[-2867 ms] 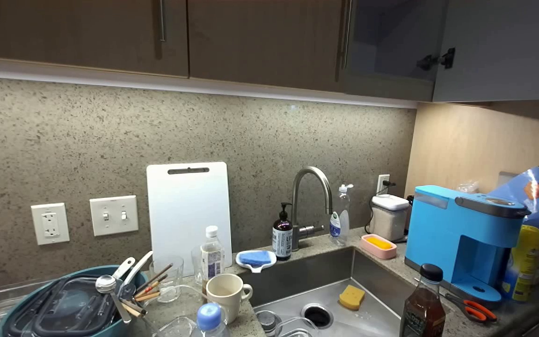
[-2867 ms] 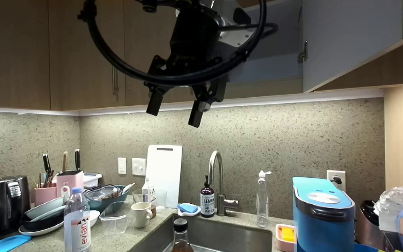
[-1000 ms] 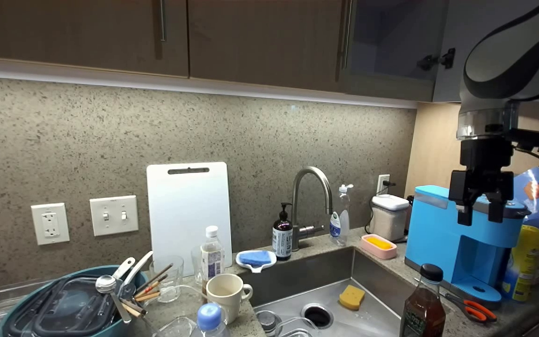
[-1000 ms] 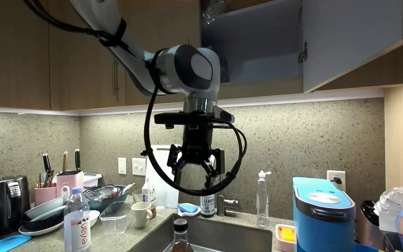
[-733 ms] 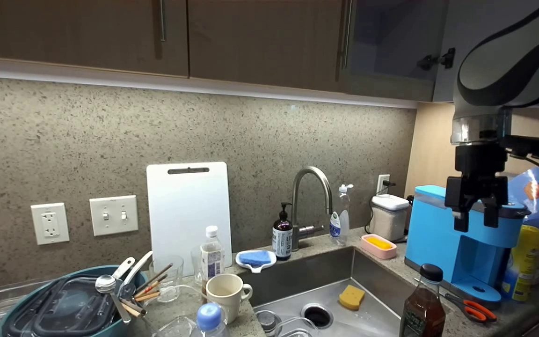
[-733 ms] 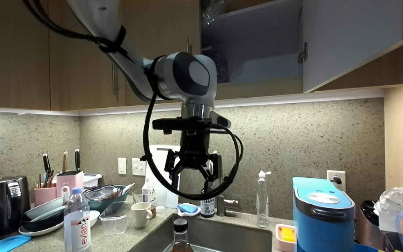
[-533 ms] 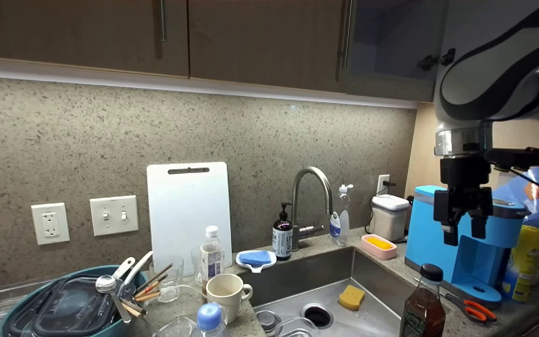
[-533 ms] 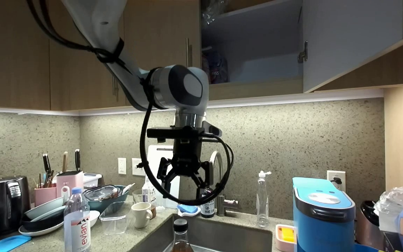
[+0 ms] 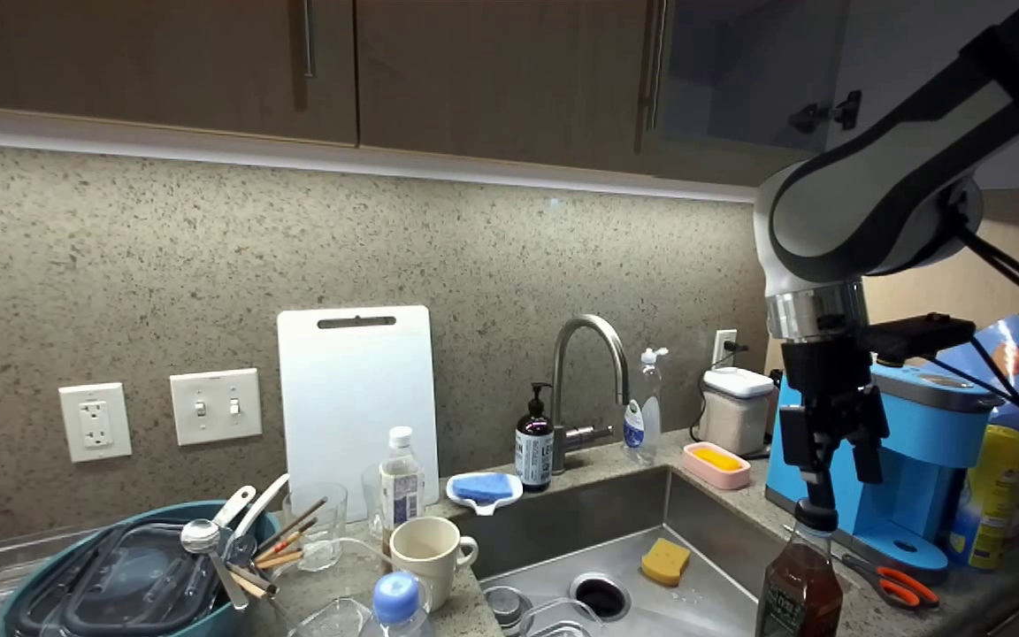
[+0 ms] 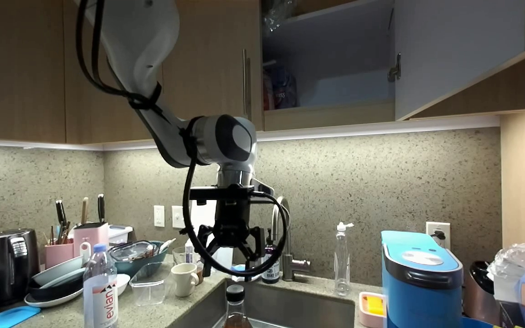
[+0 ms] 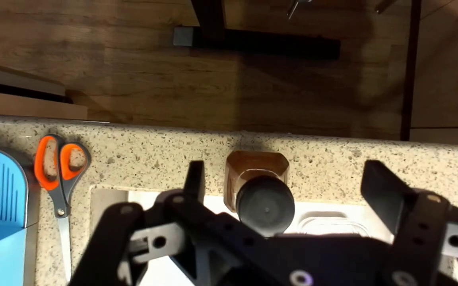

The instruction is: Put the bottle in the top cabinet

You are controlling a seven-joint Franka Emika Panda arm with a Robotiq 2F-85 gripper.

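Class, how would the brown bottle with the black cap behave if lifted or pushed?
The brown bottle is probably heavy for its size: brown liquid shows below its clear neck. Its squared corners in the wrist view should hinder rolling. The black cap tops a narrow neck, so a push there might tip it.

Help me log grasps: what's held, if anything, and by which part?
Nothing: in the wrist view the gripper is open, with gaps either side of the amber bottle.

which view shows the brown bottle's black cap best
The wrist view: the black cap is largest there, seen from above. Both exterior views show it smaller and more from the side; in an exterior view one of the fingers overlaps its top.
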